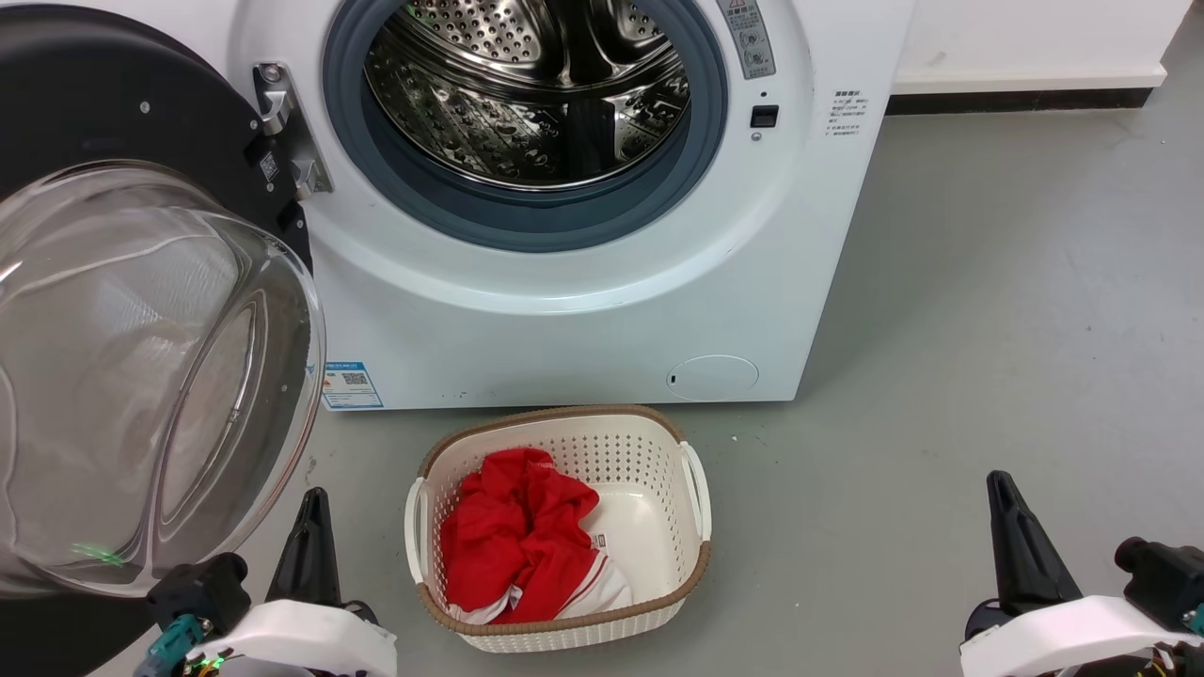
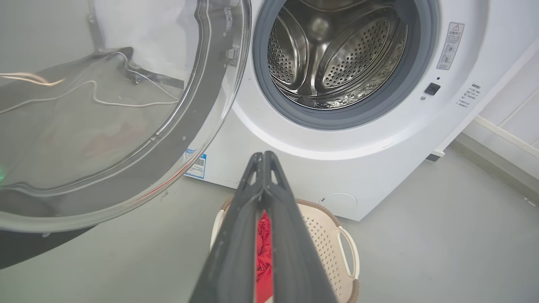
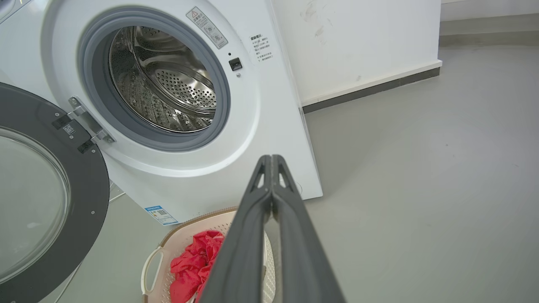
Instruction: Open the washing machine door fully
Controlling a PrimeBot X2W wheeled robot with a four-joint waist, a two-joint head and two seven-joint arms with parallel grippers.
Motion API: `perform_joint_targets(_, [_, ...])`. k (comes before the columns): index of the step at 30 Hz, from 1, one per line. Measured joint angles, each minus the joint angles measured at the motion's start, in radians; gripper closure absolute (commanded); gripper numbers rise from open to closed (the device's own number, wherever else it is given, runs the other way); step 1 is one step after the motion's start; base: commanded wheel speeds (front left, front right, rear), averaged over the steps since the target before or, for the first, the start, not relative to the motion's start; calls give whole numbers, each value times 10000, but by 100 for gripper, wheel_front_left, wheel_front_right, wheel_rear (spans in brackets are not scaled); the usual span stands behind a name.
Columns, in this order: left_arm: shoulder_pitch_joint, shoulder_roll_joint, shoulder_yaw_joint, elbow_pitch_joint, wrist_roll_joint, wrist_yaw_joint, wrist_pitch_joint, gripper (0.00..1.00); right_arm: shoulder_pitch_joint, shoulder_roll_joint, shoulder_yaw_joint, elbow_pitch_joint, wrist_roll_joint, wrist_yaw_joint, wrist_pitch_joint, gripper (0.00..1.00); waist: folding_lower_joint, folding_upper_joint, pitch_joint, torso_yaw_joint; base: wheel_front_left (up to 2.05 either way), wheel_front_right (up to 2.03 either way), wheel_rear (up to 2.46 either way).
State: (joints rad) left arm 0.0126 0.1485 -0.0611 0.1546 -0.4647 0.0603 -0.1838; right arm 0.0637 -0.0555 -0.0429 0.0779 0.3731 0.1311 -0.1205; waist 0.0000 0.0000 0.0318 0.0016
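The white washing machine stands ahead with its steel drum exposed inside the grey gasket. The washing machine door, black with a bulging clear glass bowl, is swung out to the left on its metal hinge. The door also appears in the left wrist view and at the left of the right wrist view. My left gripper sits low, just right of the glass bowl, shut and apart from it. At the lower right my right gripper is shut, holding nothing. Their fingertips meet in both wrist views.
A white perforated laundry basket with a red garment stands on the grey floor in front of the machine, between my grippers. A white wall with a dark skirting runs behind on the right.
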Motion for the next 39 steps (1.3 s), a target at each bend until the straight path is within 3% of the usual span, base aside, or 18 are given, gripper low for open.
perform_joint_targets(39, [-558, -456, 803, 420, -5396, -884, 1402, 100, -712, -115, -90, 786, 6015, -2, 920, 100, 1, 0, -100, -5, 0, 0, 0])
